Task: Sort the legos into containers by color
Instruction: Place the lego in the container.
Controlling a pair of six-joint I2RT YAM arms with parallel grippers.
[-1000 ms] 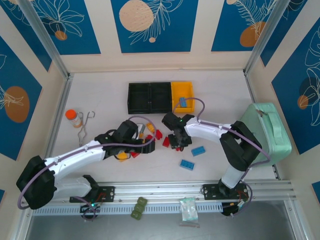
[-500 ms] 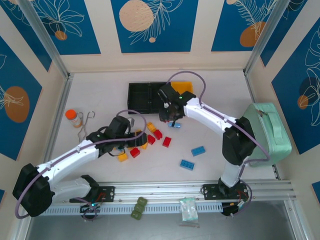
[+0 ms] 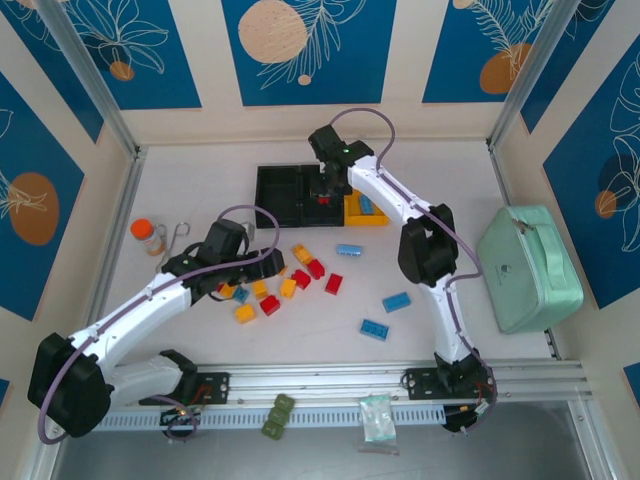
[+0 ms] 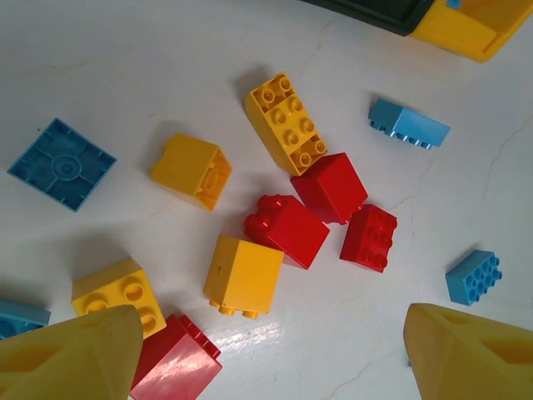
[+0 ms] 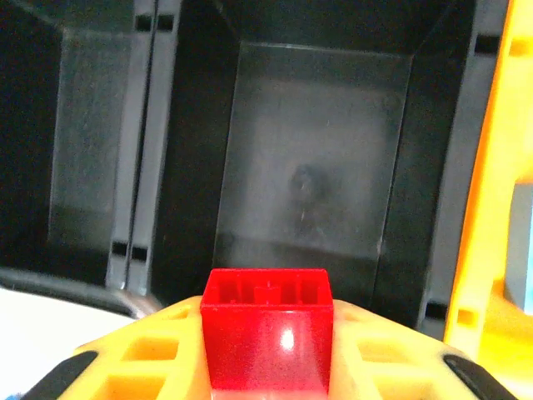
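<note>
Red lego (image 5: 266, 329) pinched tight between the right gripper (image 3: 325, 195) fingers, hanging over the middle black bin (image 5: 316, 167) of the containers row at the table's far center. The yellow bin (image 5: 491, 208) just right of it has a blue piece (image 5: 520, 242) inside. Other legos lie loose on the white table (image 4: 125, 50), red bricks (image 4: 286, 231), yellow bricks (image 4: 287, 121) and blue bricks (image 4: 409, 123) mixed in one cluster, with the left gripper (image 4: 271, 362) above that cluster, fingers spread wide, holding nothing.
</note>
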